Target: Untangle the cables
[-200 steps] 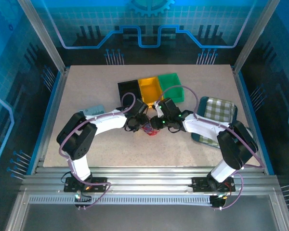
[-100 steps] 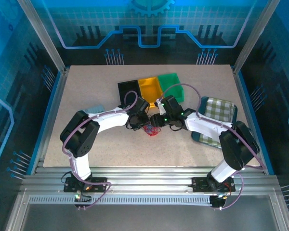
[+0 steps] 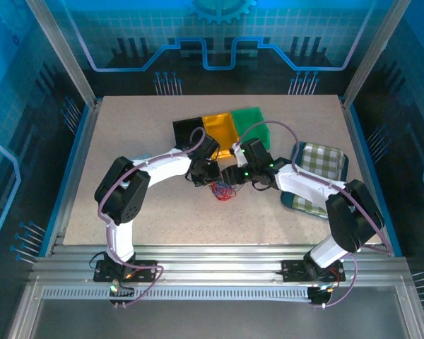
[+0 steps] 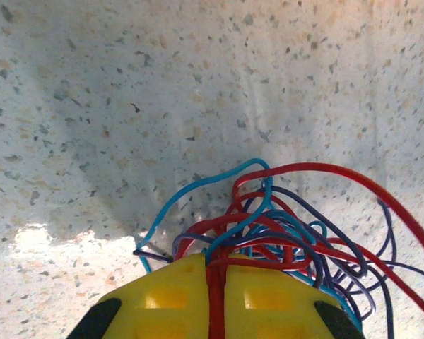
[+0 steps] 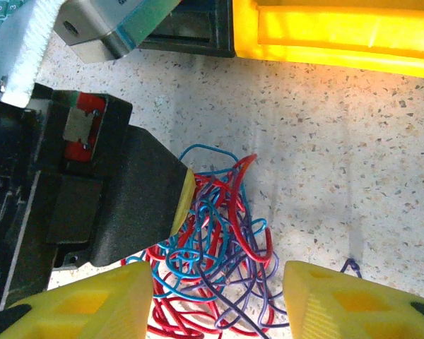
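Over the last second both grippers have stayed roughly in place. The cables (image 3: pixel 222 191), which sat half hidden under the two wrists, now lie more exposed just on the near side of them. The left arm's elbow has also swung in toward the middle of the table (image 3: pixel 127 127).

The left gripper (image 4: pixel 215 272) is clamped tight, its yellow fingers meeting with a red wire (image 4: pixel 215 293) pinched between them. The rest of the bunch, loops of red, blue and dark violet, spills out ahead of its tips and off to one side onto the speckled surface.

The right gripper (image 5: pixel 215 300) is about half open and grasps nothing. It has one yellow finger on each side of the tangle, which lies between and just ahead of them. The left gripper's tip touches the bunch from the side. Beyond the tangle stand the yellow bin (image 5: pixel 339 32) and the black bin (image 5: pixel 191 35).

The loops look closely interlaced, so a pull on the pinched red wire would probably drag the whole bunch along unless the right gripper pins the rest. If that gripper closes where it hangs, it may catch several colours at once, perhaps the same red strand, and pulling apart would then tighten the knot. So thin a wire could also slip out of the pinch. The two grippers are very near each other, so a careless move could knock them together.
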`<action>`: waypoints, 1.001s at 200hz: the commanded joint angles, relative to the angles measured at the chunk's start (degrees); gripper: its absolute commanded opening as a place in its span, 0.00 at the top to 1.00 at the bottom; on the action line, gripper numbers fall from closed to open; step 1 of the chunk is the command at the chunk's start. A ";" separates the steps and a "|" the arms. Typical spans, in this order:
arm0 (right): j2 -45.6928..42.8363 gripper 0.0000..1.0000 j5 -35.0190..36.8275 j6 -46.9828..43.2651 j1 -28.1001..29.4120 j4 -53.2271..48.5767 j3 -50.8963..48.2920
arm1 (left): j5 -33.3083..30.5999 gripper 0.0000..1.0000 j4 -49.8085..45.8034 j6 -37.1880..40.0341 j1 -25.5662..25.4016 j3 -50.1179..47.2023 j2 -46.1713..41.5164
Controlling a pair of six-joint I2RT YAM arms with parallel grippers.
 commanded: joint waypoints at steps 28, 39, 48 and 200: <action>1.17 0.48 -4.49 -0.33 -0.45 -0.94 -0.88 | 2.28 1.00 -5.33 3.88 0.98 2.67 1.10; 0.98 0.48 -4.63 -0.11 -0.25 -0.66 -1.64 | 2.22 1.00 -5.43 3.88 1.13 2.96 1.19; 0.89 0.48 -4.89 -0.11 -0.13 -0.56 -2.18 | 2.28 1.00 -5.50 3.88 1.20 3.20 1.32; -3.77 1.00 5.34 4.62 -0.35 3.35 -5.39 | 0.75 1.00 -3.94 -1.15 1.33 1.67 1.73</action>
